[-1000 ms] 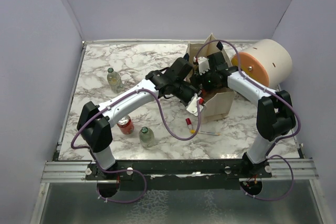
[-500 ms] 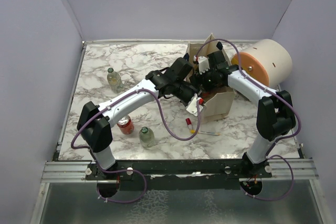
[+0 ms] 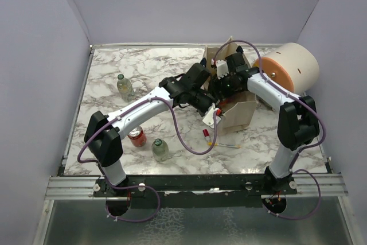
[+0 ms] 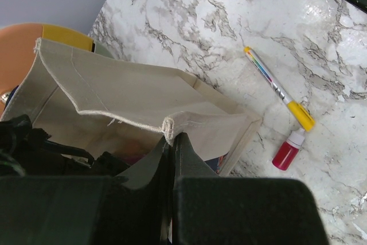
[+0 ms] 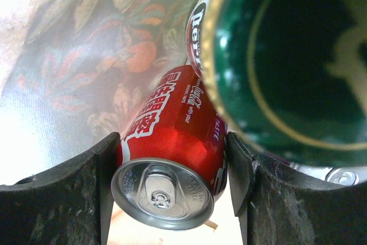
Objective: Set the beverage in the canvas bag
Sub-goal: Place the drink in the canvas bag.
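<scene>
The beige canvas bag (image 3: 236, 106) stands at the table's centre right; it also shows in the left wrist view (image 4: 132, 93). My left gripper (image 4: 168, 136) is shut on the bag's near rim and holds the mouth open; in the top view it (image 3: 211, 107) sits at the bag's left edge. My right gripper (image 3: 222, 86) reaches down into the bag. In the right wrist view it (image 5: 172, 185) is shut on a red cola can (image 5: 172, 153), inside the bag against the floral lining (image 5: 86, 44). A green can (image 5: 287, 55) lies right beside it.
A cream-and-orange cylinder (image 3: 289, 67) lies behind the bag at right. A second red can (image 3: 136, 136) and two glass bottles (image 3: 124, 86) (image 3: 160, 150) stand at left. A small red bottle (image 4: 287, 150) and a yellow-capped marker (image 4: 279, 90) lie in front of the bag.
My right arm has shifted slightly, its gripper now closed on the red can. The left gripper keeps its hold on the rim.
</scene>
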`<control>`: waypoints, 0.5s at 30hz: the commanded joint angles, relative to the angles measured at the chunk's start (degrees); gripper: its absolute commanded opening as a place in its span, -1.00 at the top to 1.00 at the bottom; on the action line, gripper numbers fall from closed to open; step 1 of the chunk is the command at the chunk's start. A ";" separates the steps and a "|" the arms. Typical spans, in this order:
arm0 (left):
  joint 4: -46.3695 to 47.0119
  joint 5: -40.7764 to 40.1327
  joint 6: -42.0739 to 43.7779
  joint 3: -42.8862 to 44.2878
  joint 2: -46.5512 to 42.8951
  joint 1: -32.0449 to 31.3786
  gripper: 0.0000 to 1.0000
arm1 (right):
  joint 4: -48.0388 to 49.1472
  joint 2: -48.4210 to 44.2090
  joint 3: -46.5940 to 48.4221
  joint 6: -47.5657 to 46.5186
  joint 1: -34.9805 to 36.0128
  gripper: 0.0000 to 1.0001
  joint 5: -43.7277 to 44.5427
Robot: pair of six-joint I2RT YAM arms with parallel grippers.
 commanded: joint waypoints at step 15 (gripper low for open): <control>-1.90 3.09 4.04 -0.05 -1.28 -0.31 1.00 | -4.26 2.03 7.52 4.43 0.16 0.02 -3.07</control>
